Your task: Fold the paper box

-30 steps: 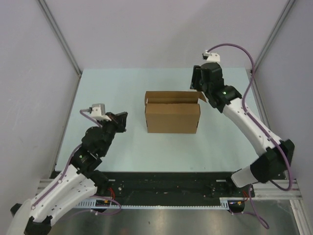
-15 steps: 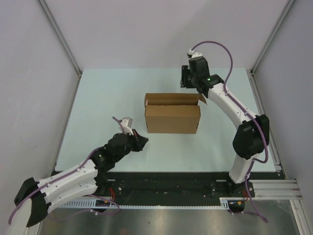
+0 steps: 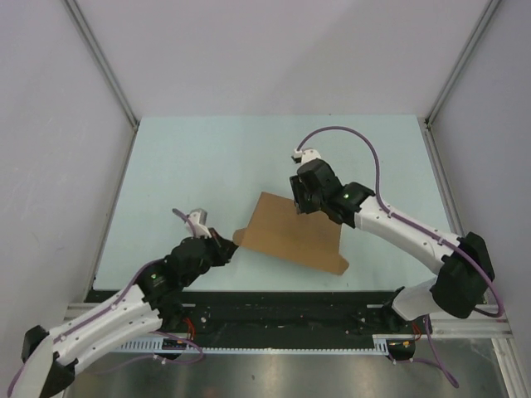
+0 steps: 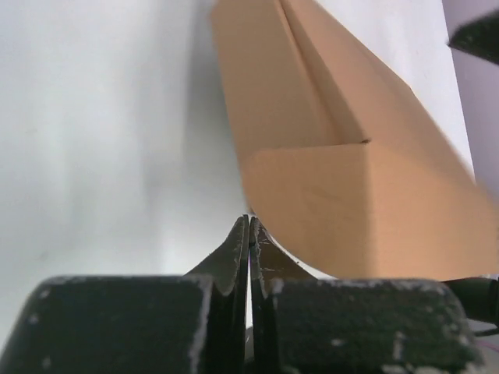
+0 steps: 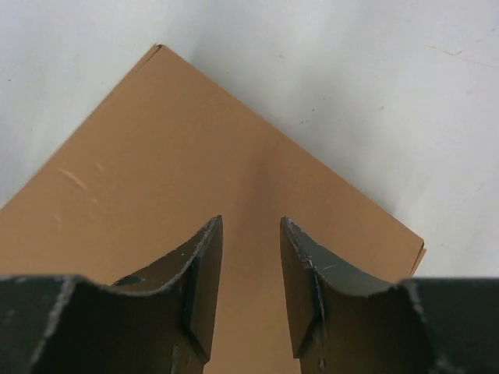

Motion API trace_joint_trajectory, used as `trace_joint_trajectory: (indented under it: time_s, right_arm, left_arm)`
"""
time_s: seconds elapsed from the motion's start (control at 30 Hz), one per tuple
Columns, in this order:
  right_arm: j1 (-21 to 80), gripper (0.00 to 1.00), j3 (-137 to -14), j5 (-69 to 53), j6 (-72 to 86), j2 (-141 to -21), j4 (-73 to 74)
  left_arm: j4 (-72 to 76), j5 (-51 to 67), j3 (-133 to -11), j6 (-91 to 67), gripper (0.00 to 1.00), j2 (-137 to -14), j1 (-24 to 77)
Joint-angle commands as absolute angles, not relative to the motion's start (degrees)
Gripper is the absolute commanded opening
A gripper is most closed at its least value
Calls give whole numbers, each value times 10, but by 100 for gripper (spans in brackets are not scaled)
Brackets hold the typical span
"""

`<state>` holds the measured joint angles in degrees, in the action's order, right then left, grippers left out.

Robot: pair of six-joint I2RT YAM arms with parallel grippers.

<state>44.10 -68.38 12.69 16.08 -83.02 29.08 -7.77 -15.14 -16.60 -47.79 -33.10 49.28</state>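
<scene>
The paper box (image 3: 290,239) is plain brown cardboard, lying tipped and slanted on the pale table, its broad face up. My right gripper (image 3: 300,206) hovers over the box's far edge. In the right wrist view the right gripper (image 5: 249,226) is open, with only the box's flat face (image 5: 179,156) showing between the jaws. My left gripper (image 3: 233,247) sits at the box's left corner. In the left wrist view the left gripper (image 4: 249,222) is shut with nothing in it, just short of the box's near corner (image 4: 351,195).
The pale table (image 3: 182,166) is walled by grey panels left, right and behind. A black rail (image 3: 282,315) runs along the near edge between the arm bases. The right arm's purple cable (image 3: 357,141) loops above its wrist.
The box has tipped from upright at mid-table to slanted and nearer the front. My right arm swung from behind the box onto it. My left gripper moved to the box's left corner.
</scene>
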Motion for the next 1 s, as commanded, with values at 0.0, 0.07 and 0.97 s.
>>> trace_joint_trajectory:
  time_s: [0.0,0.07,0.97]
  right_arm:
    - [465,40,-653,199,178,-785,294]
    - [471,40,-637,206,177,-775,296]
    - [318,11,-127,-253,437,-641,-172]
  left_arm:
    - [-318,-277,-226,-553,0,-223,497]
    - [-413,-317,-257,-576,0,-173,497]
    - [201,-27,-192,-463,0,-706,493]
